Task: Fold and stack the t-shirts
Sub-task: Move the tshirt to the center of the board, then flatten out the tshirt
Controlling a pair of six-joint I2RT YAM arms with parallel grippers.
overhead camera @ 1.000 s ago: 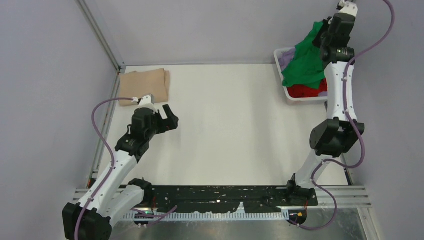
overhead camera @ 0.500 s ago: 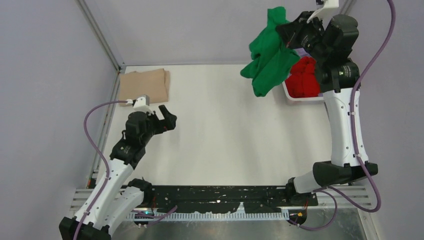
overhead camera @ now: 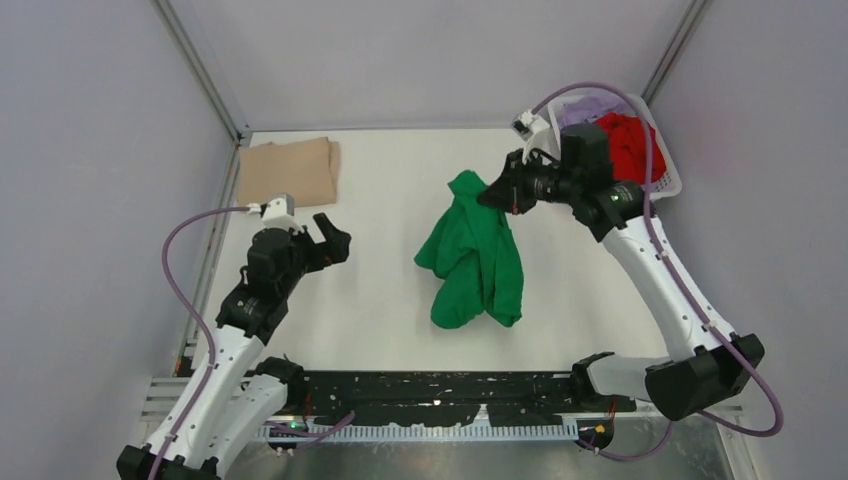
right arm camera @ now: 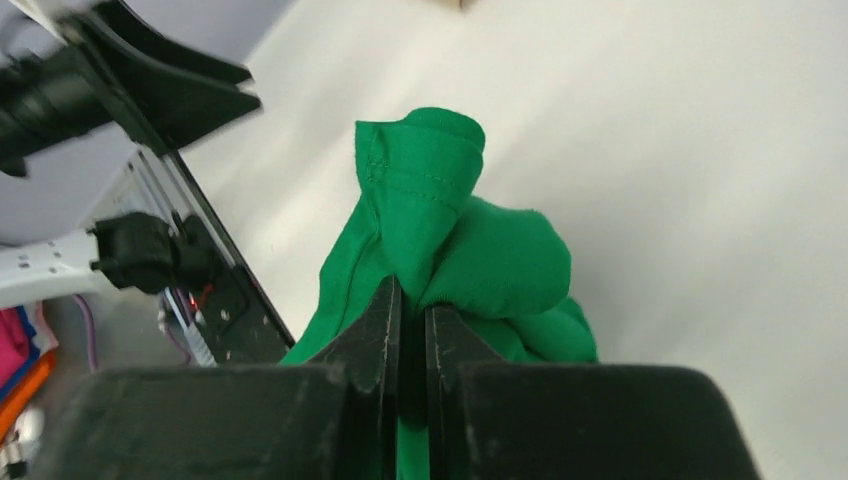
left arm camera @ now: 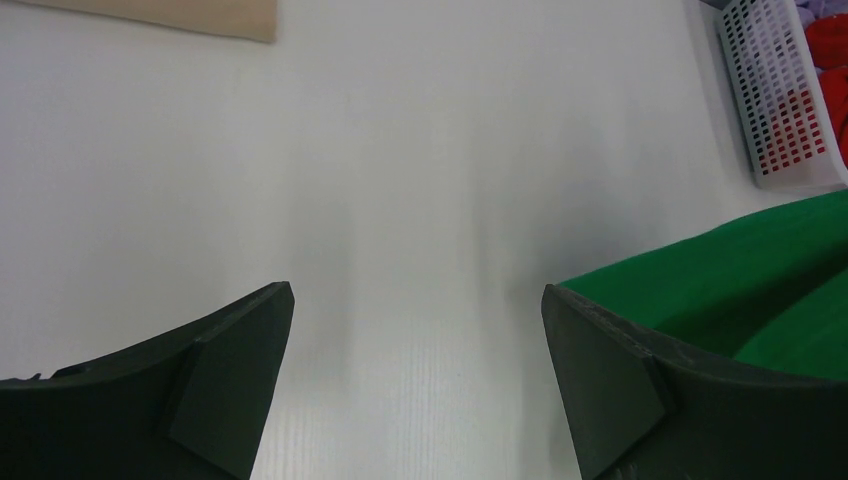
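The green t-shirt [overhead camera: 473,255] hangs in the air over the middle of the table, held by its top edge. My right gripper [overhead camera: 489,193] is shut on that edge; the right wrist view shows the green cloth [right arm camera: 440,215] pinched between the fingers. A folded tan t-shirt [overhead camera: 290,170] lies at the far left. The red t-shirt [overhead camera: 628,140] and the lavender t-shirt [overhead camera: 585,107] sit in the basket. My left gripper [overhead camera: 334,237] is open and empty above the table, left of the green shirt, whose edge shows in the left wrist view [left arm camera: 740,285].
The white slotted basket [overhead camera: 668,178] stands at the far right; it also shows in the left wrist view [left arm camera: 780,110]. A metal frame rail [overhead camera: 205,265] runs along the table's left edge. The black base plate [overhead camera: 450,385] lies at the near edge.
My right arm has swung down and left from above the basket, carrying the green shirt out and bringing it over the middle of the table. The left gripper barely moved.
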